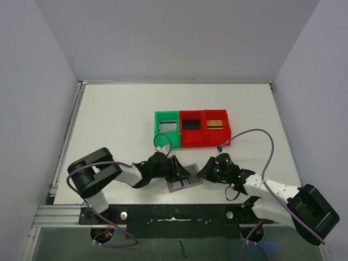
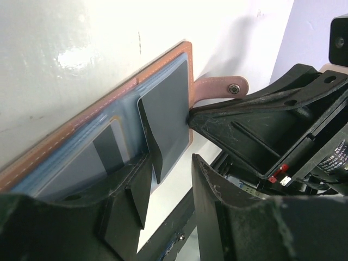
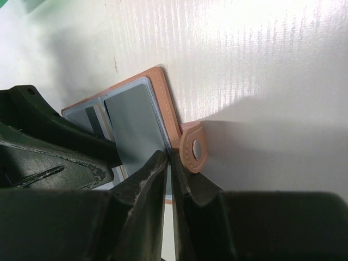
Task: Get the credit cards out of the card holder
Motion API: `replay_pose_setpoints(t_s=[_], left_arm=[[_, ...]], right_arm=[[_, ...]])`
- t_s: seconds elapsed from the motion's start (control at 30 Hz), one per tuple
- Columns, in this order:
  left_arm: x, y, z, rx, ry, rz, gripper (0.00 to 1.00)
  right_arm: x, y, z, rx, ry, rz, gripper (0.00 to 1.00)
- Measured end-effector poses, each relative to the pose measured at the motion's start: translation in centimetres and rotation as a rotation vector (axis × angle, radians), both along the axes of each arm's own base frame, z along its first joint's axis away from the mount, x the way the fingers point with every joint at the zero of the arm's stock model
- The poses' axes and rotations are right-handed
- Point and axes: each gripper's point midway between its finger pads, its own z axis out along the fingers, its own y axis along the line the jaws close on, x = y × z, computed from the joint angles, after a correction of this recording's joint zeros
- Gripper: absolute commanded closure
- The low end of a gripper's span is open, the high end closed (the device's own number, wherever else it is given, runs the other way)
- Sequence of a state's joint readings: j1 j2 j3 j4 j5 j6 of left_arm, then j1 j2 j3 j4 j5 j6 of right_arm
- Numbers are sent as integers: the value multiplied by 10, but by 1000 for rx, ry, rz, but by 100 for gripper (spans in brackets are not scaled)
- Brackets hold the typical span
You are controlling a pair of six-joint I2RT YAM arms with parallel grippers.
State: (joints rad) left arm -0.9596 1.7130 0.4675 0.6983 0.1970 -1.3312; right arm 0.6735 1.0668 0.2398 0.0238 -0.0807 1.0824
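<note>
The brown card holder (image 1: 186, 185) lies open on the table between my two grippers, blue-grey pockets up (image 2: 168, 92). My right gripper (image 3: 169, 155) is shut on its edge beside the strap tab (image 3: 193, 148). My left gripper (image 2: 171, 174) is open, one finger resting on the inner pockets and the other over bare table. A dark pocket flap (image 2: 149, 136) stands up by that finger. A silver-grey card (image 1: 167, 126), a black card (image 1: 191, 124) and a gold-tan card (image 1: 216, 124) each lie in a bin. I cannot make out any card in the pockets.
A green bin (image 1: 158, 130) and two red bins (image 1: 191, 140) (image 1: 226, 129) stand in a row just behind the card holder. Grey walls close in the table on the left, back and right. The arm bases and a black rail run along the near edge.
</note>
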Motion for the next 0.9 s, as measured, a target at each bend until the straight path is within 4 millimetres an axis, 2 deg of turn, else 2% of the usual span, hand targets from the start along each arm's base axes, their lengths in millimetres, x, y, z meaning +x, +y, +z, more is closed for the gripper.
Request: replay_pose_setpoints(t_s=[0.23, 0.43, 0.9], left_arm=[[3, 9, -1, 64, 1, 33, 67], [3, 8, -2, 117, -22, -12, 69], [1, 15, -6, 169, -62, -66, 89]], right_arm=[[-2, 10, 4, 55, -12, 39, 90], [-3, 13, 5, 68, -32, 76, 89], [-4, 17, 5, 103, -50, 106, 89]])
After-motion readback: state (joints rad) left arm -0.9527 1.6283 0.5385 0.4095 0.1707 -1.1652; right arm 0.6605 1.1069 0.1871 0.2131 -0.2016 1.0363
